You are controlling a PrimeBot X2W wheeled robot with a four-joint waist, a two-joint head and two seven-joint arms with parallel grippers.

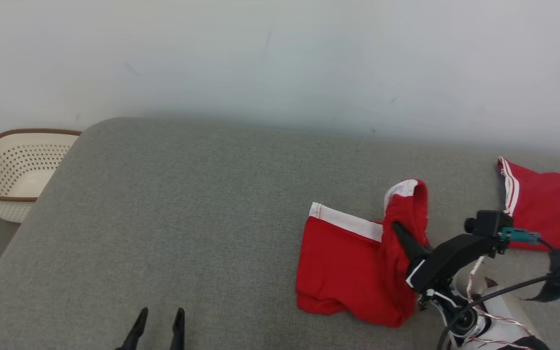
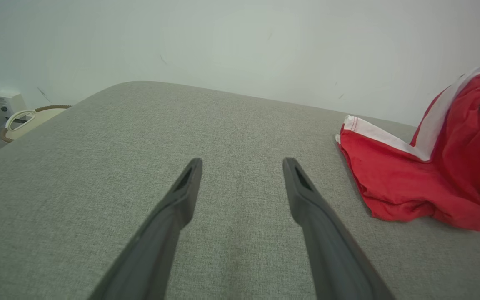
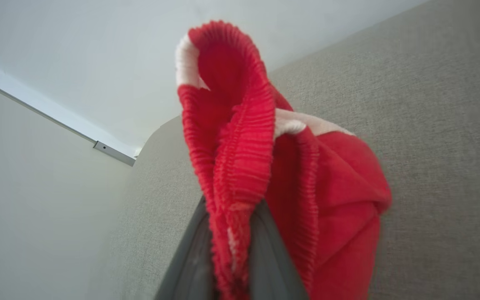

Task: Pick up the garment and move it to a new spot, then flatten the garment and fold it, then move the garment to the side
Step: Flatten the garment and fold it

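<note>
The garment (image 1: 348, 262) is a pair of red shorts with white trim, bunched on the grey cushioned surface (image 1: 187, 214) at right of centre. My right gripper (image 1: 401, 233) is shut on its ribbed red waistband (image 3: 231, 175) and holds that edge raised above the rest of the cloth. In the right wrist view the band rises from between my fingers (image 3: 190, 258) and folds over at the top. My left gripper (image 1: 158, 323) hovers open over bare cushion at the lower left, well apart from the garment (image 2: 415, 183); its fingers (image 2: 181, 196) stand wide with nothing between them.
A second red garment with white stripes (image 1: 547, 209) lies at the far right edge. A cream perforated basket (image 1: 12, 170) stands off the cushion's left end. A pale wall (image 1: 280, 58) runs along the back. Cables trail from my right wrist (image 1: 518, 287).
</note>
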